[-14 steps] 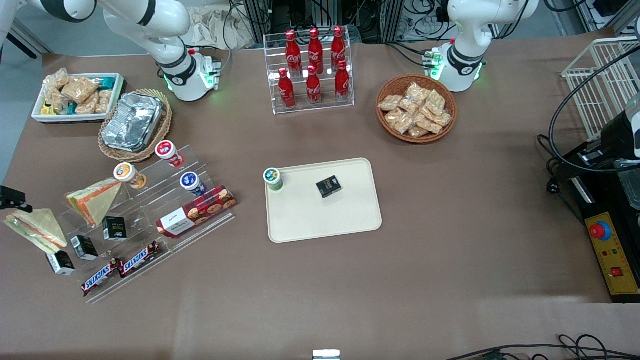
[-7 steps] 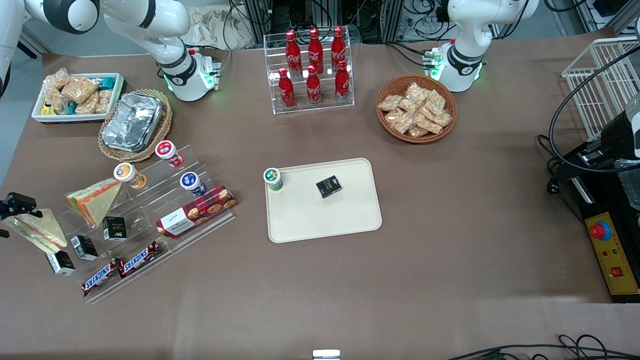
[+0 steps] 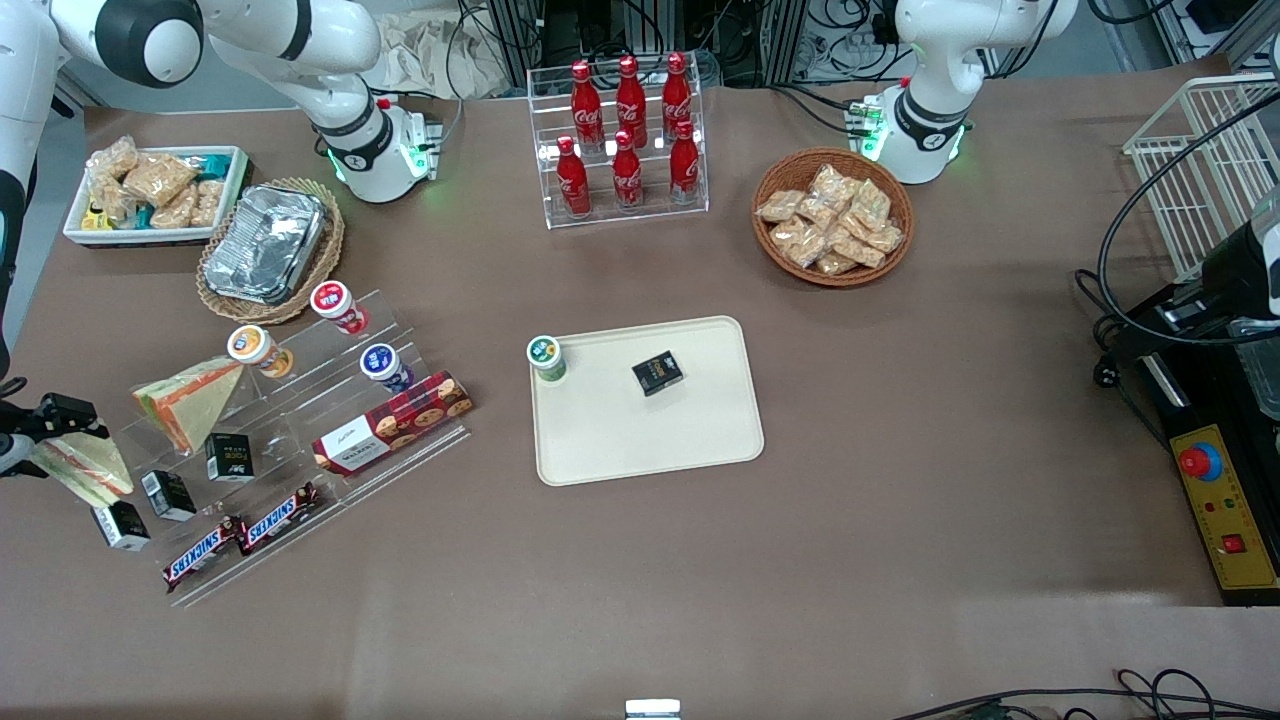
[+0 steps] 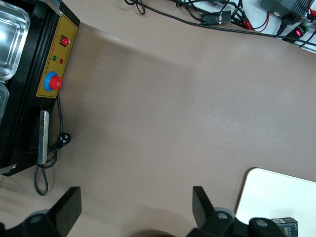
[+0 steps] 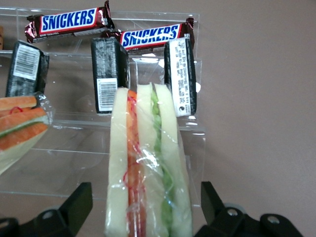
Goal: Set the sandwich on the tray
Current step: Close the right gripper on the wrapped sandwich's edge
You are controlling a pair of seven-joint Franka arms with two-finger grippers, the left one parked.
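Observation:
The sandwich (image 3: pixel 92 468) is a clear-wrapped wedge of pale bread standing on the acrylic shelf at the working arm's end of the table. Its cut edge shows a red and a green stripe (image 5: pixel 147 163). My gripper (image 3: pixel 66 425) hangs over the sandwich's end. In the right wrist view the gripper (image 5: pixel 147 210) is open, one black finger (image 5: pixel 78 201) on each side of the wedge with a gap at both sides. The cream tray (image 3: pixel 700 440) lies mid-table, well apart from the sandwich, carrying a green-lidded cup (image 3: pixel 546 358) and a small black box (image 3: pixel 657 373).
An orange-banded wedge (image 3: pixel 190 400) stands beside the sandwich on the stepped acrylic shelf (image 3: pixel 300 420). Black boxes (image 5: pixel 109 74), Snickers bars (image 5: pixel 69 20), a biscuit box (image 3: pixel 392 422) and lidded cups share the shelf. A foil container (image 3: pixel 265 243), cola rack (image 3: pixel 625 140) and snack basket (image 3: pixel 832 218) stand farther back.
My gripper has come down and now sits over the sandwich's end, straddling it. The sandwich and tray have not moved.

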